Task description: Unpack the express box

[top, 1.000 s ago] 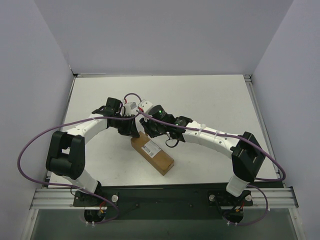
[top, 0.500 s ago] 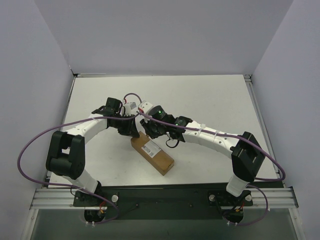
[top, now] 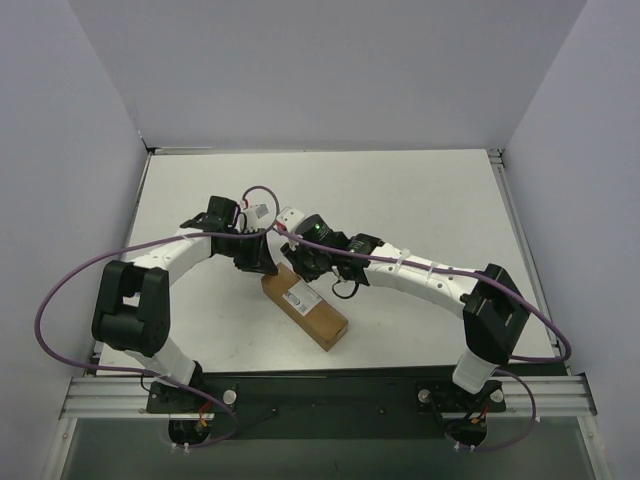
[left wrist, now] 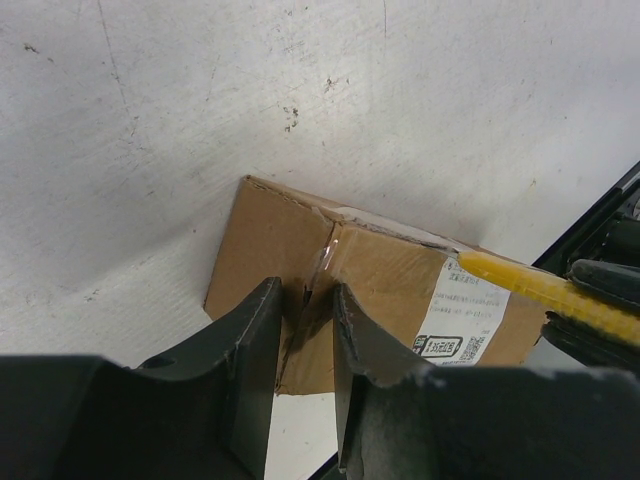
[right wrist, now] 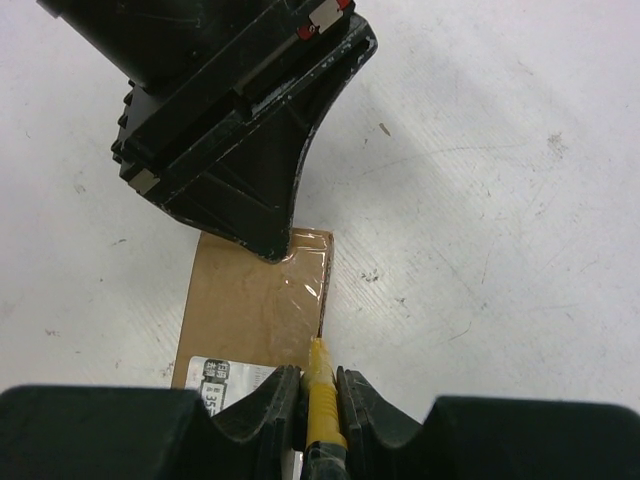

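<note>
Seen from above, the small elongated brown cardboard express box (top: 306, 310) lies diagonally at lower centre of the white tabletop (top: 430, 200), with both arms converging on its upper-left end.

In the left wrist view, the left gripper (left wrist: 305, 330) bears on that end, its fingers drawn almost together with nothing visibly pinched. The slim yellow utility knife (left wrist: 520, 285) enters from the right.

In the right wrist view, the right gripper (right wrist: 318, 378) pinches the knife, its tip at the box's taped edge. If pushed at a slant, the blade may skid onto the table or toward the left fingers. The box is merely pressed, so it may slide.

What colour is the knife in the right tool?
Yellow. The utility knife clamped in the right tool shows best in the right wrist view.
</note>
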Available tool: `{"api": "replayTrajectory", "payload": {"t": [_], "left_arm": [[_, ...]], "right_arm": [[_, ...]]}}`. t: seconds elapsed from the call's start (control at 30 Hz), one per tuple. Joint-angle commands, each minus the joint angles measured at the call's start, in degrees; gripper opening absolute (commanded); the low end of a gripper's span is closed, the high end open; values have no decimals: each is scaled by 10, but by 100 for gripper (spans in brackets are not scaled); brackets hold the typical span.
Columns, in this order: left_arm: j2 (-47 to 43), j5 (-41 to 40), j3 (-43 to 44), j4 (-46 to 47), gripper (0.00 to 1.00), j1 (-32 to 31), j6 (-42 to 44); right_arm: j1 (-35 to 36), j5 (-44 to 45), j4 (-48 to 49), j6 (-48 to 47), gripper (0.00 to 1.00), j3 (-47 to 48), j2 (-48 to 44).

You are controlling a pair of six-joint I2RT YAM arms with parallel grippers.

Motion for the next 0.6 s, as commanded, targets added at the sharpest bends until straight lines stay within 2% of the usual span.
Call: {"api": "replayTrajectory", "payload": {"t": [0.0,0.3,0.4,0.53,0.57], "left_arm": [[32,-116,-43,-40,30,5,24],[15,-116,-38,-52,29,31,24],[-8,-103,-11,-73,31,42,57],[-69,-4,-4,-58,30,64,100],[-92,36,-13,-52,27,68,102]], "right_arm": [[8,-7,-79,-2,0,10,-23],[2,1,-141,-20,0,15,-39],[-8,-16,-142,-47,0,19,-34],[-17,-35,-139,-66,0,20,-25],[-18,-40,-136,-73,0,18,-23]]}}
